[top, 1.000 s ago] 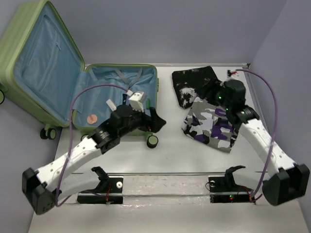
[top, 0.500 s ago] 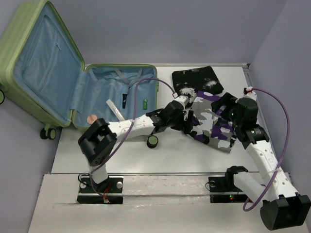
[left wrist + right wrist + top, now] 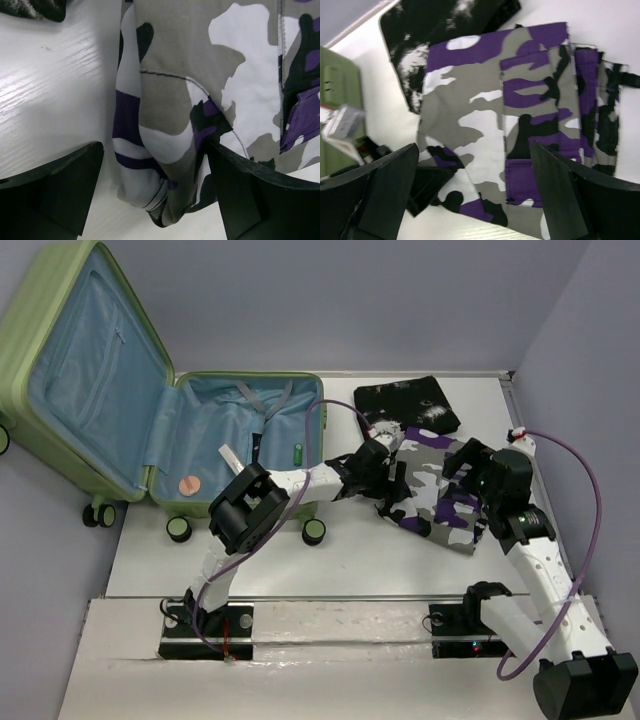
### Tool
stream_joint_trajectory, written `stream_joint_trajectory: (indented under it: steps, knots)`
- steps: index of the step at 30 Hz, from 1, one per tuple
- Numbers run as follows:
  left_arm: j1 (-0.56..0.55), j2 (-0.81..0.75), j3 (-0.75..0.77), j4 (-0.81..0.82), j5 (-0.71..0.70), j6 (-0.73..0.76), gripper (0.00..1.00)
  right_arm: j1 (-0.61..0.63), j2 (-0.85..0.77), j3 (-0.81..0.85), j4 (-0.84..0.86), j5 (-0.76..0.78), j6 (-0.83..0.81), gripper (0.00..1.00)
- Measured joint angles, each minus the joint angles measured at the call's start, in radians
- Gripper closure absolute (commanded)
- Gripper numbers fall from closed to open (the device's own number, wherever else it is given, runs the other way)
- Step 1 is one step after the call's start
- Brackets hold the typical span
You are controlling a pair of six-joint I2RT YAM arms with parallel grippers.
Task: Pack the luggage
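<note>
The luggage (image 3: 90,390), a light-green ribbed suitcase with blue lining, lies open at the left, its lid propped up. A folded grey, white and purple camouflage garment (image 3: 445,495) lies on the table to its right. My left gripper (image 3: 393,488) is open at the garment's left edge. In the left wrist view (image 3: 155,200) its jaws straddle the folded corner (image 3: 160,150) without pinching it. My right gripper (image 3: 462,462) is open and empty above the garment's right part; the right wrist view (image 3: 485,125) shows most of the garment.
A black-and-white garment (image 3: 405,405) lies behind the camouflage one. Inside the suitcase base lie a small green item (image 3: 298,452), a black item (image 3: 256,448), a pink disc (image 3: 186,483), a white strip (image 3: 228,458) and grey straps (image 3: 262,395). The suitcase wheels (image 3: 314,530) stick out from its front side.
My left arm has swung right from the suitcase's front edge to the camouflage garment's left corner. My right arm has drawn back from the black-and-white garment toward the camouflage garment's right side.
</note>
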Motion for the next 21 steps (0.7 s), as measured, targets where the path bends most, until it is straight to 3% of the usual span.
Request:
stream_joint_trajectory:
  steps: [2,3,5,6,8,15,21]
  knots:
    - [0.002,0.003,-0.002,0.017,0.003,-0.002,0.22,-0.010,0.005,-0.015,-0.008,0.027,0.005,0.00]
    - [0.002,0.003,-0.010,0.026,0.006,-0.002,0.41,-0.018,0.012,-0.029,-0.014,0.047,0.012,0.00]
    - [0.002,0.003,-0.026,0.050,0.013,-0.015,0.63,-0.037,0.032,-0.050,-0.021,0.069,0.023,0.00]
    - [0.004,0.003,-0.037,0.071,0.026,-0.013,0.79,-0.048,0.044,-0.058,-0.026,0.080,0.032,0.00]
    - [0.009,0.003,-0.077,0.140,0.053,-0.033,0.94,-0.079,0.079,-0.077,-0.031,0.110,0.053,0.00]
    - [0.046,-0.031,-0.215,0.329,0.128,-0.076,0.94,-0.193,0.200,-0.112,-0.024,0.140,0.097,0.00]
    - [0.051,-0.068,-0.278,0.364,0.143,-0.076,0.94,-0.333,0.380,-0.113,0.027,-0.012,0.083,0.00]
